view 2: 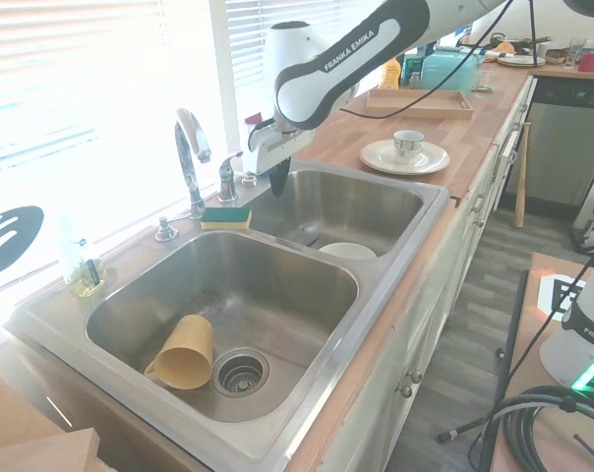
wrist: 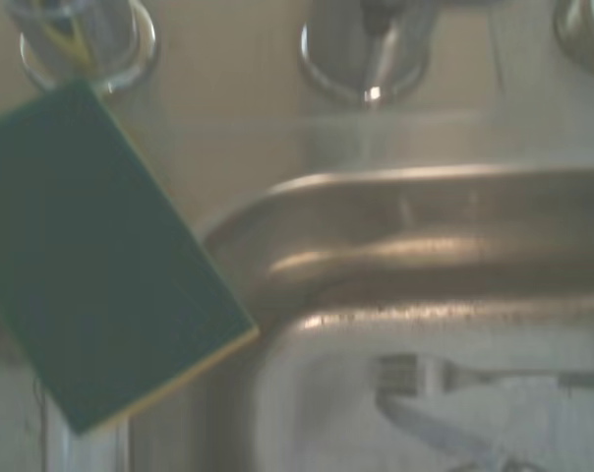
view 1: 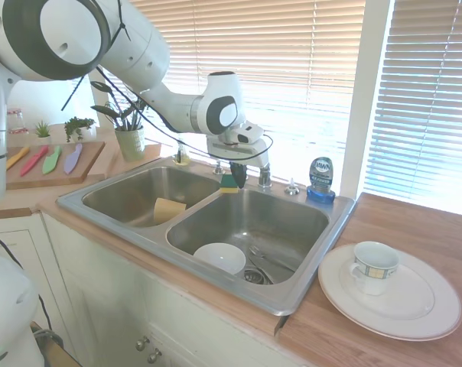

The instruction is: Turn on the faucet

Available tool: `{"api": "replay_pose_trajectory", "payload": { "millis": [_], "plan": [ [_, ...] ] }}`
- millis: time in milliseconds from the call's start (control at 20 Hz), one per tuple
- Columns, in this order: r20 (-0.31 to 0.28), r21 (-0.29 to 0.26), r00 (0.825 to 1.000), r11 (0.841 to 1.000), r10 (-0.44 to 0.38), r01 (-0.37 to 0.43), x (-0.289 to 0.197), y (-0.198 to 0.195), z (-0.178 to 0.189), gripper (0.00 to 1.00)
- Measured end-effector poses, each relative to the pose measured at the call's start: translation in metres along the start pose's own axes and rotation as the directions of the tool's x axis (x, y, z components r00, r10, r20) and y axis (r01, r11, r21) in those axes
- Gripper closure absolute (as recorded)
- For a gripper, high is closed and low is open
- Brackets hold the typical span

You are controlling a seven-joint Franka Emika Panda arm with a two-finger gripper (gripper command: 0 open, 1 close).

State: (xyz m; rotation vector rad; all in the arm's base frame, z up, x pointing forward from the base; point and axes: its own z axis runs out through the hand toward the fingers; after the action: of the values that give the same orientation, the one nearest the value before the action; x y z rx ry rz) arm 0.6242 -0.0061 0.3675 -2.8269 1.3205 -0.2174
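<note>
The faucet (view 2: 189,147) is a tall chrome gooseneck at the back rim of the double sink, between the two basins. Its small chrome lever handle (view 2: 226,181) (view 1: 265,177) stands upright beside the base. My gripper (view 2: 280,183) (view 1: 239,176) points down just in front of the handle, over the back rim, a short gap away from it. Its dark fingers look pressed together with nothing between them. In the first exterior view the gripper and the bright window hide the spout. The wrist view shows the handle's chrome base (wrist: 366,49), blurred.
A green and yellow sponge (view 2: 226,216) (wrist: 100,265) lies on the rim under the gripper. A blue soap bottle (view 1: 320,179) stands at the sink's corner. One basin holds a white bowl (view 1: 219,258) and a fork (wrist: 415,379), the other a yellow cup (view 2: 182,354).
</note>
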Motion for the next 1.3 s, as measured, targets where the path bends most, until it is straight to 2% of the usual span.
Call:
{"api": "replay_pose_trajectory", "payload": {
  "millis": [100, 350, 550, 850, 900, 1300],
  "plan": [
    [0.029, -0.029, 1.0, 1.0, 0.0, 0.0, -0.011, 0.012, -0.005, 1.0],
    [0.073, -0.059, 0.997, 0.998, -0.002, 0.006, -0.055, 0.055, -0.015, 1.0],
    [0.079, -0.06, 0.997, 0.998, -0.002, 0.007, -0.094, 0.089, -0.032, 1.0],
    [0.067, -0.053, 0.998, 0.999, 0.0, 0.004, -0.127, 0.129, -0.048, 1.0],
    [0.064, -0.05, 0.998, 0.999, 0.0, 0.003, -0.13, 0.133, -0.05, 0.0],
    [0.067, -0.055, 0.998, 0.998, 0.01, -0.006, -0.138, 0.145, -0.054, 0.0]
  ]
}}
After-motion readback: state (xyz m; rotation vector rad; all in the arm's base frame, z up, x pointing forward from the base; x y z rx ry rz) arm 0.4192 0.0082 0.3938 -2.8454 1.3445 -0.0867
